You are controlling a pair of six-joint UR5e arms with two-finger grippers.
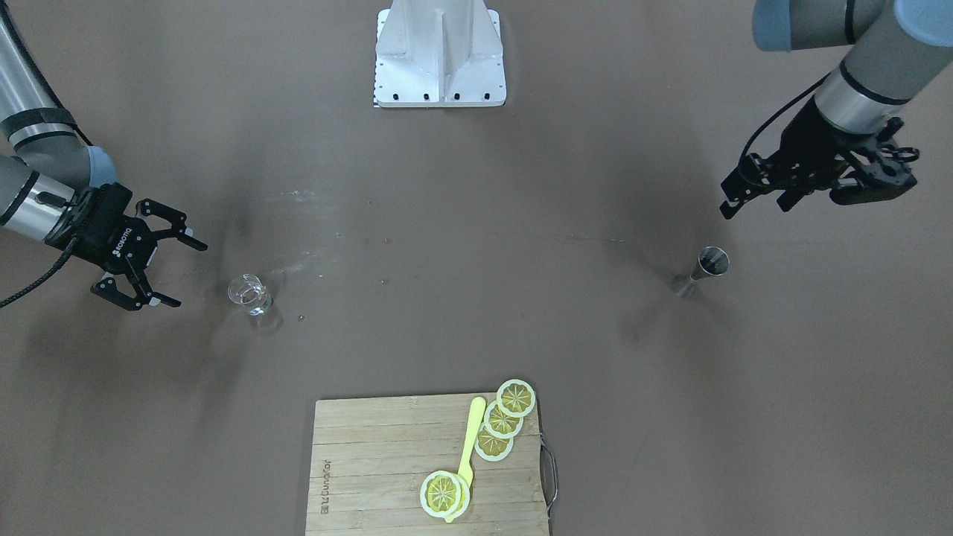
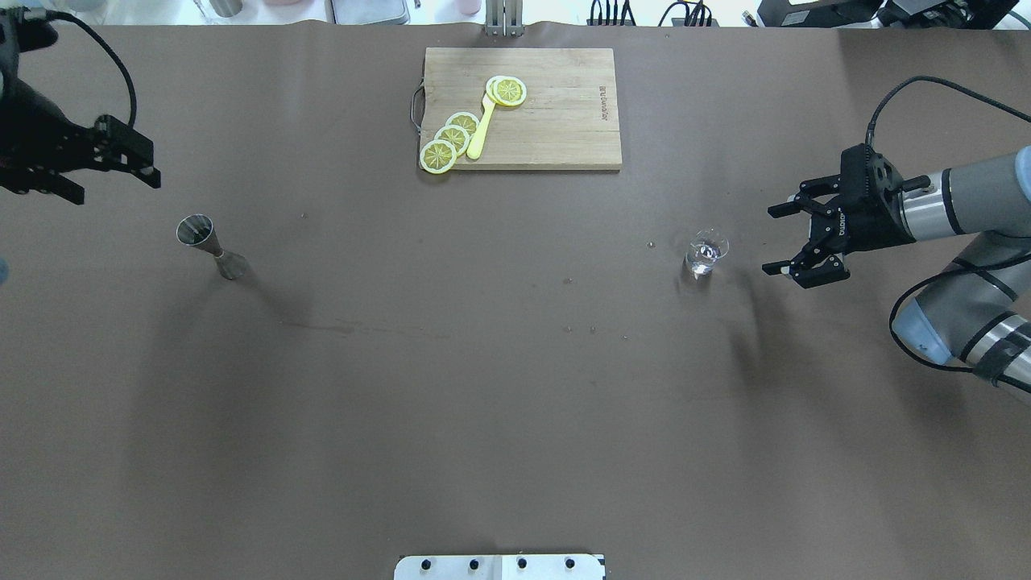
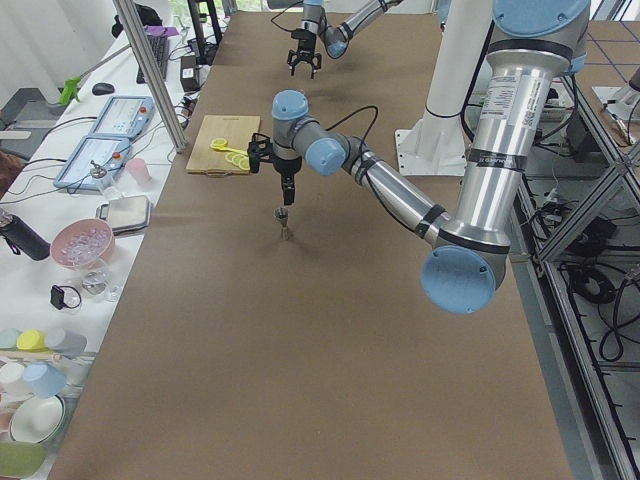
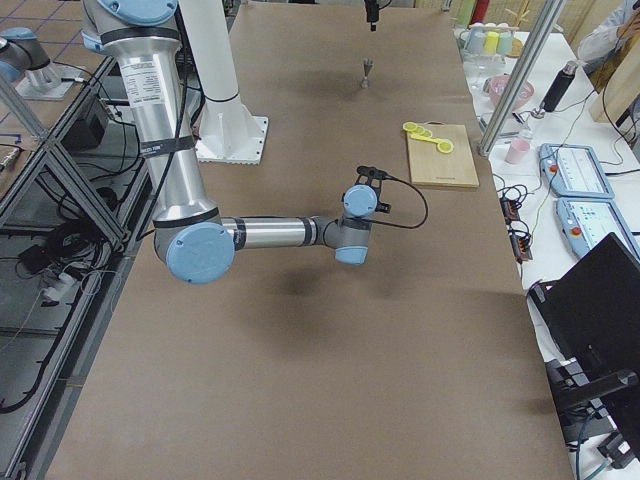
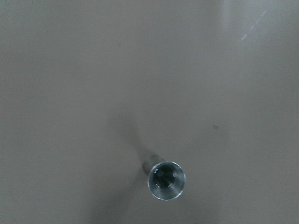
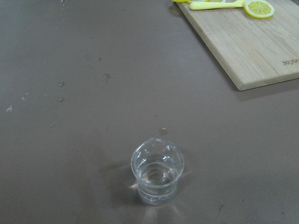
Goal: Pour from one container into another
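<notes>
Glass cup (image 1: 250,295) is clear; steel jigger (image 1: 702,272) shiny, hourglass-shaped.

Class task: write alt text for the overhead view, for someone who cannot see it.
The open right gripper faces an upright clear glass cup on a brown table; far across it, the open left gripper hangs near a steel jigger.

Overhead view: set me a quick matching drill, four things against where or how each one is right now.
Things:
1. cup
2. jigger
3. lemon slices
4. right gripper

States:
A. on the wooden board
B. open, beside the cup, not touching it
C. clear, upright in the right half of the view
D. shiny metal, upright in the left half of the view

Pairs: 1-C, 2-D, 3-A, 4-B
</notes>
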